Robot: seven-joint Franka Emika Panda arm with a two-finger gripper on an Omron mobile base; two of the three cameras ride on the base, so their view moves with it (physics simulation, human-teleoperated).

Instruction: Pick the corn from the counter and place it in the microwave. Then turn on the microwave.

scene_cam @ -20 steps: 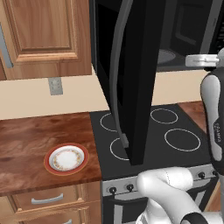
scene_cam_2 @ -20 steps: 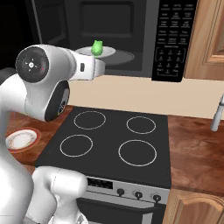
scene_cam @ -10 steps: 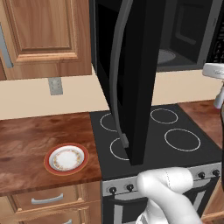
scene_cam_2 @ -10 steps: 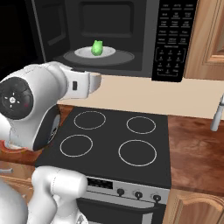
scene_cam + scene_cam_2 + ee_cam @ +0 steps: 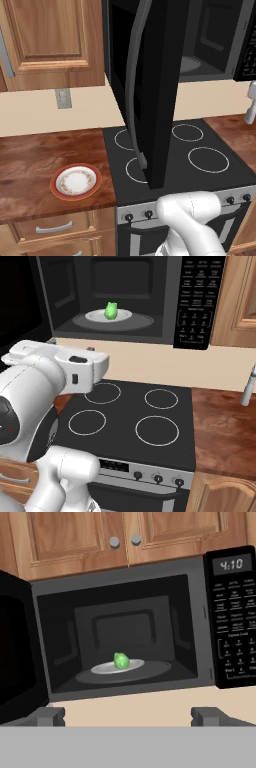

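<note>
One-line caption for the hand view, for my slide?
Corn rests on the turntable plate inside the open microwave; open claw empty, facing it.

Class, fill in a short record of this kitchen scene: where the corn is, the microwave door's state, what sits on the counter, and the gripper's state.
corn: on the turntable plate inside the microwave
microwave door: swung wide open
counter: holds a red-rimmed plate
gripper: open, holding nothing, outside the microwave, facing the cavity
clock display: reads 4:10
</note>
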